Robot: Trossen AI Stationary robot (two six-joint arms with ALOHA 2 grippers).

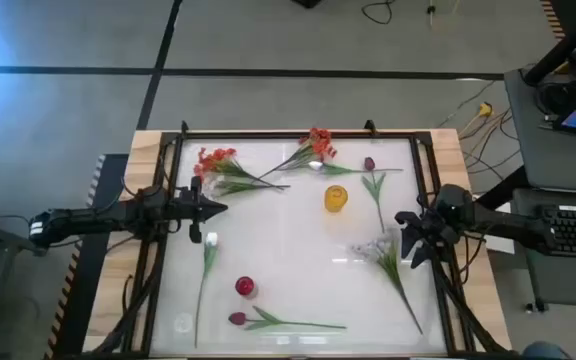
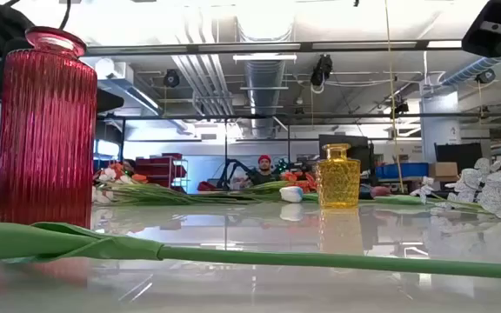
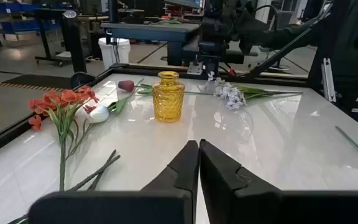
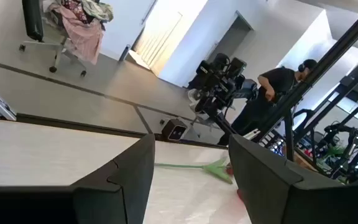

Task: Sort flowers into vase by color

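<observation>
**Friend:** When you look down from above, what is on your table?

**Me:** A shiny white table top (image 1: 288, 225) with a dark frame and wood edges. Grey floor runs all around it. A small yellow glass vase (image 1: 336, 198) stands near the middle. A small red glass vase (image 1: 245, 287) stands closer to the front. The long green-stemmed flowers all lie flat on the table, none in a vase. Two orange-red bunches (image 1: 216, 160) lie at the back. One dark maroon tulip (image 1: 369, 164) lies behind the yellow vase, and another lies beside the red one. A white rose (image 1: 211, 238) lies just by my left gripper (image 1: 220, 208). A spray of tiny whitish blossoms (image 1: 376, 248) lies just by my right gripper (image 1: 405, 232).

**Friend:** Are your fingers holding anything?

**Me:** No. My left fingers are pressed together over the table's left side. My right fingers are apart, with nothing between them, at the right side.

**Friend:** What do the other cameras see that the top one cannot?

**Me:** The low one shows the ribs on the tall red vase and a green stem (image 2: 337, 259) right up close. It also shows a big workshop with pipes and lamps, and a person in a red cap (image 2: 263, 165) far off. My right wrist camera sees a person in dark clothes (image 4: 277, 87) beside another machine, and a chair heaped with clothes (image 4: 73, 25).
</observation>
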